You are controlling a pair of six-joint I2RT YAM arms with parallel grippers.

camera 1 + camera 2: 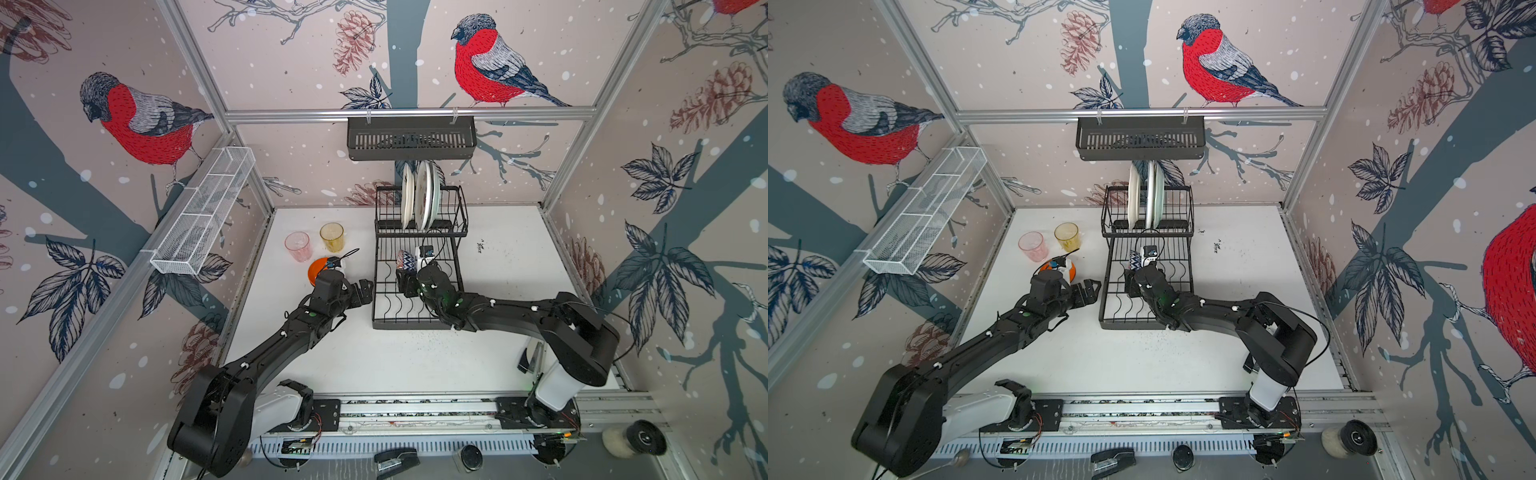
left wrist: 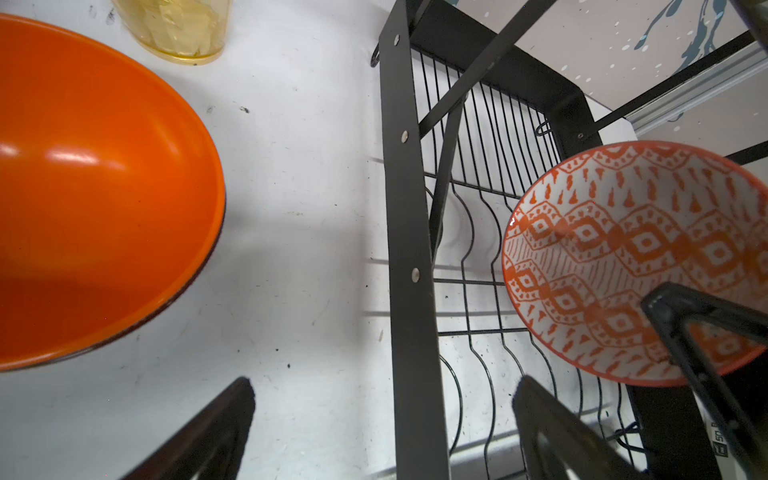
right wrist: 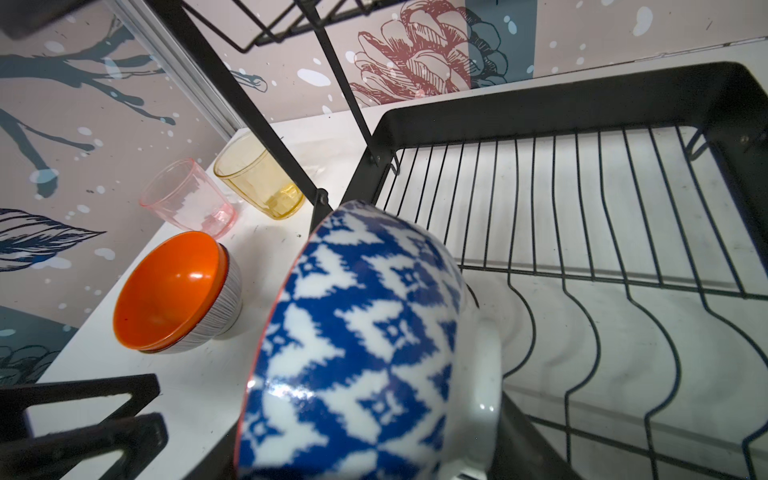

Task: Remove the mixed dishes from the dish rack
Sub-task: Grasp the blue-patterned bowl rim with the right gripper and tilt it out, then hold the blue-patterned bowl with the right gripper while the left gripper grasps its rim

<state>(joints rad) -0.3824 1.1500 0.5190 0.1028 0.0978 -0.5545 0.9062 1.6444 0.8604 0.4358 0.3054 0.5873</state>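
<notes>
The white tabletop (image 1: 498, 353) carries the two-tier black wire dish rack (image 1: 399, 325) at centre far. Its raised basket holds pale mint and cream plates (image 1: 424, 199) upright in slots, presumably so that they stand without rolling. Above the lower tray a blue-patterned ceramic bowl (image 3: 357, 332) is on edge, held by the right gripper. The right gripper (image 1: 409, 274) straddles it with one finger on the mouth side. The left gripper (image 1: 1088, 291) hovers just left of the rack, spread wide and empty, probably waiting its turn. Left of it, off the rack, sits a glossy orange bowl (image 3: 166, 291), apparently nested in a white ribbed bowl (image 3: 224, 307). Beyond these stand a pink ribbed glass tumbler (image 1: 298, 246) and an amber one (image 1: 332, 237), grouped clear of the rack.
</notes>
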